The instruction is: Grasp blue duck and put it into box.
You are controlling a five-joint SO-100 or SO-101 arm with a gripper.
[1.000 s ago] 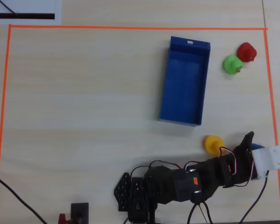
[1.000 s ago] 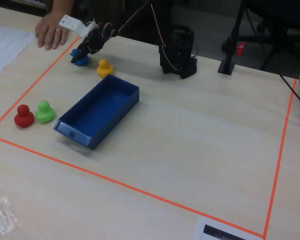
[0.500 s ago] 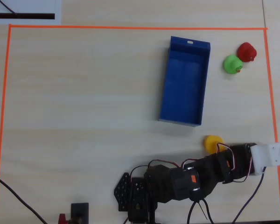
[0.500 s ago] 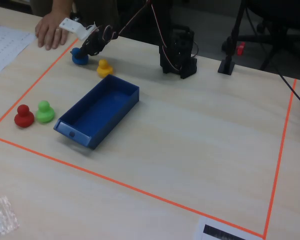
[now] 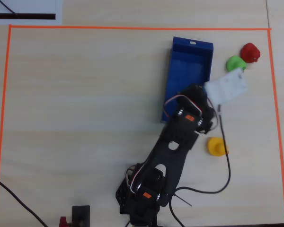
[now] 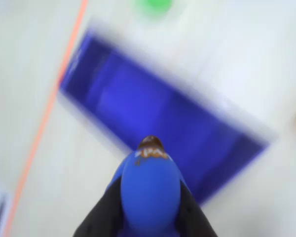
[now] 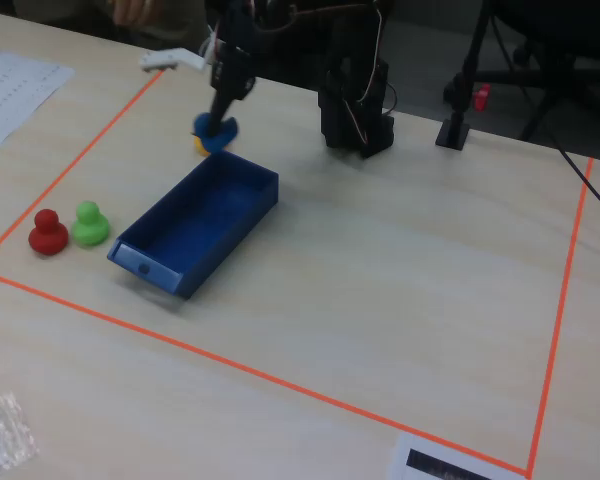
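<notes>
Gripper (image 6: 150, 207) clamping blue duck (image 6: 150, 195), holding it aloft above near end of blue box (image 7: 195, 232). Box sitting open on table (image 7: 400, 300) toward orange-taped edge. Green duck (image 7: 89, 224), red duck (image 7: 47, 232) resting beside box near taped corner. Yellow duck (image 5: 216, 146) lying beside arm.

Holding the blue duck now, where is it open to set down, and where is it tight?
The blue box is bare inside. The table left of it in the overhead view is open. Tight: red duck, green duck and yellow duck on its right.
</notes>
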